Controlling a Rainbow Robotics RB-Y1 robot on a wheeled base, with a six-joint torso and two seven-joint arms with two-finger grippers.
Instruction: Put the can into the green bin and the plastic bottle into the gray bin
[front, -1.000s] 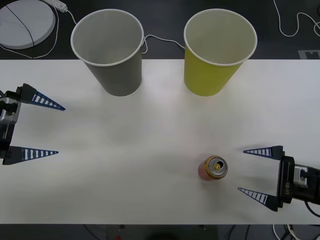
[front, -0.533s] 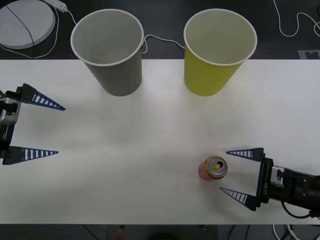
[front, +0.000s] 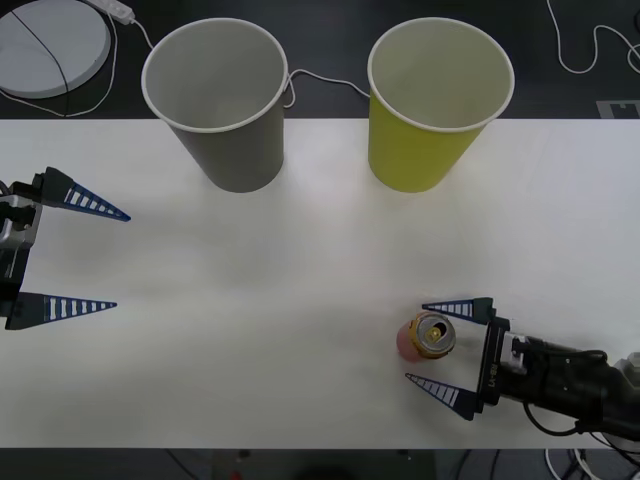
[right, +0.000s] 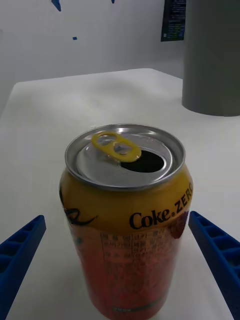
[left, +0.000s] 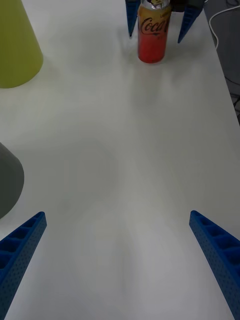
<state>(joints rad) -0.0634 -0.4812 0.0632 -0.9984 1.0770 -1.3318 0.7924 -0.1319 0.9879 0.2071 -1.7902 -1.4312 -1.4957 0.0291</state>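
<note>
1. Standing upright near the front edge of the white table, toward the robot's right, the can shows an opened gold-tinted top with a yellow pull tab; in the right wrist view its orange-gold upper band reads "Coke Zero" above a red lower body.
2. Around the can sits the right gripper, its blue ribbed fingers spread wide, one on each side of the can and neither visibly touching it; in the right wrist view a gap of table shows between each finger and the can's wall.
3. From the left wrist view, the same can stands between the two blue fingertips of the right gripper, with the dark wrist body behind it.
4. Farther back and at the robot's left edge of the table, the left gripper hovers with its fingers spread apart and nothing between them, well apart from the can.
5. At the far edge of the table stand the two bins, side by side and upright: the gray bin on the robot's left and the green bin on the right, both showing pale insides with nothing in them.
6. Beyond the table, white cables trail over a dark floor, and a round white disc lies at the far left.
</note>
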